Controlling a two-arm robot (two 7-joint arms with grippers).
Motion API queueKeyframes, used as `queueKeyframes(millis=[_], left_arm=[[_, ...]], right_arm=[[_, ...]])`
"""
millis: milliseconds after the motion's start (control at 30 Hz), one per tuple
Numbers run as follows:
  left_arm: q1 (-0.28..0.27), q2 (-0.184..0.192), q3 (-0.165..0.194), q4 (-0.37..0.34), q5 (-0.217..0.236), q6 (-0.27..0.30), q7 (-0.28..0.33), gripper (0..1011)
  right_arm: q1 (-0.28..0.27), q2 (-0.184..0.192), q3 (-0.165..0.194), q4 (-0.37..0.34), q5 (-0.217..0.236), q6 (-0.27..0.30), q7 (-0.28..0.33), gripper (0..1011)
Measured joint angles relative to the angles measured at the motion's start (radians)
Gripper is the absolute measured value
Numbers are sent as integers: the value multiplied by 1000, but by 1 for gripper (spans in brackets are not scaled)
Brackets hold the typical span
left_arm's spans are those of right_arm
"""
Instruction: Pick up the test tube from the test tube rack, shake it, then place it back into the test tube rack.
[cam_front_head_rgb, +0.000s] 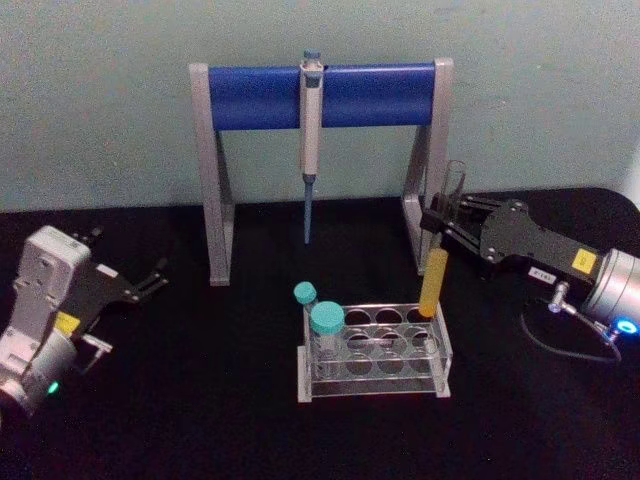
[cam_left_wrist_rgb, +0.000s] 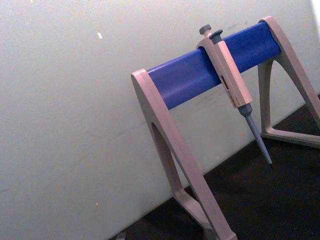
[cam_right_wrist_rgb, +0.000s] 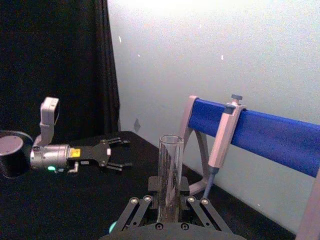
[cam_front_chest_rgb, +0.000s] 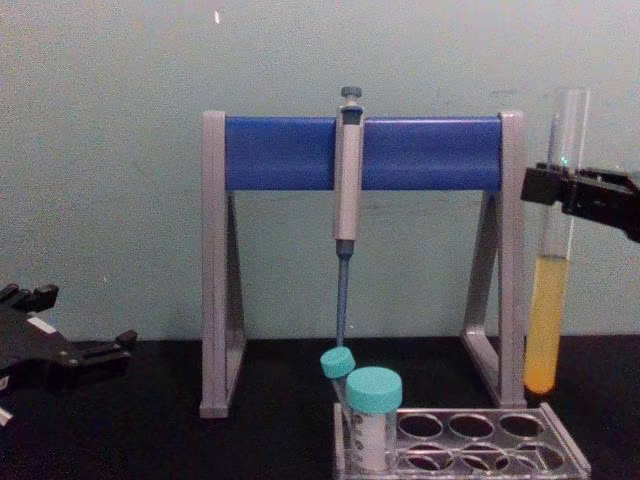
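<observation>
Looking from the chest view, you see your right gripper (cam_front_chest_rgb: 556, 187) cut off at the edge, but it pinches one test tube (cam_front_chest_rgb: 547, 300) upright. Its yellow end hangs just above the test tube rack (cam_front_chest_rgb: 447, 441), maybe over the back right hole. Two teal-capped tubes (cam_front_chest_rgb: 373, 420) stand at the rack's left end. One pipette (cam_front_chest_rgb: 346, 180) hangs on the pipette stand (cam_front_chest_rgb: 280, 152) behind. Your left gripper (cam_front_head_rgb: 153, 280) rests wide and empty, far left.
</observation>
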Motion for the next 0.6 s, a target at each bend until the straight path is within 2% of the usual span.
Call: queueKeyframes(millis=[600], left_arm=[[0,0,0,0,0,0,0,1001]], right_arm=[[-23,16,-4,-13,-22,-2,9,232]])
